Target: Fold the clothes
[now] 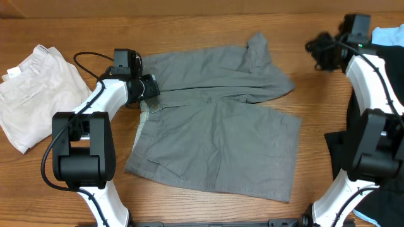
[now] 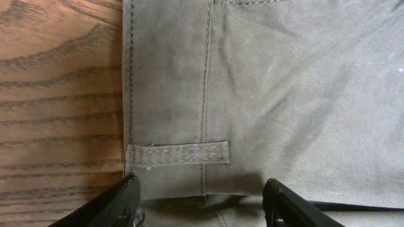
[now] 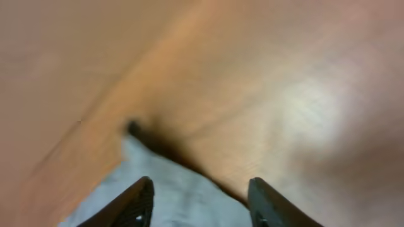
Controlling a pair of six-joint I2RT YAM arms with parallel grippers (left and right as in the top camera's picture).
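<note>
Three garments: one pair of mid-grey cotton shorts [image 1: 221,132] mid-desk, one pale beige folded garment [image 1: 35,94] at the left edge, one black garment [image 1: 336,154] at the right edge. One pale blue item [image 1: 388,34] at the far right corner. Two white-and-black robot arms, left arm [image 1: 107,94] and right arm [image 1: 372,72]; two grippers, left gripper [image 2: 199,202] and right gripper [image 3: 199,202]

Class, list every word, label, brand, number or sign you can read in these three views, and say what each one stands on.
No text can be read in any view.
The grey shorts show only stitching and a plain belt loop.
The beige shorts show no legible print.
The right wrist view is too blurred to read anything.
</note>
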